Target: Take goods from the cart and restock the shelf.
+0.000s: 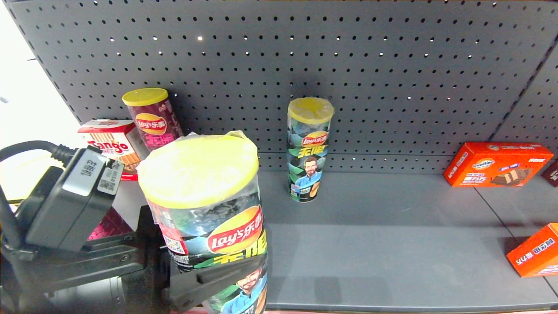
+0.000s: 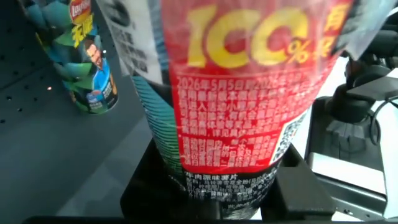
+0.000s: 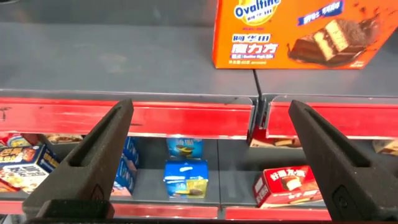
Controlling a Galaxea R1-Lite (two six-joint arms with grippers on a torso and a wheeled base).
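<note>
My left gripper (image 1: 205, 268) is shut on a chips can (image 1: 209, 218) with a yellow lid, held roughly upright over the front left of the grey shelf (image 1: 392, 253). In the left wrist view the held can (image 2: 236, 106) is close up, its red label panel facing the camera. A second can of the same kind (image 1: 309, 150) stands upright further back on the shelf, near the pegboard, and it appears beyond the held one (image 2: 84, 62). My right gripper (image 3: 211, 168) is open and holds nothing, facing the shelf's red front rail (image 3: 186, 118).
A maroon chips can (image 1: 152, 115) and a wafer box (image 1: 111, 141) stand at the back left. Orange boxes (image 1: 497, 163) (image 1: 534, 250) lie on the right, one seen close (image 3: 298, 31). Several boxes (image 3: 186, 177) sit on the lower shelf. Bare shelf lies between the cans and the orange boxes.
</note>
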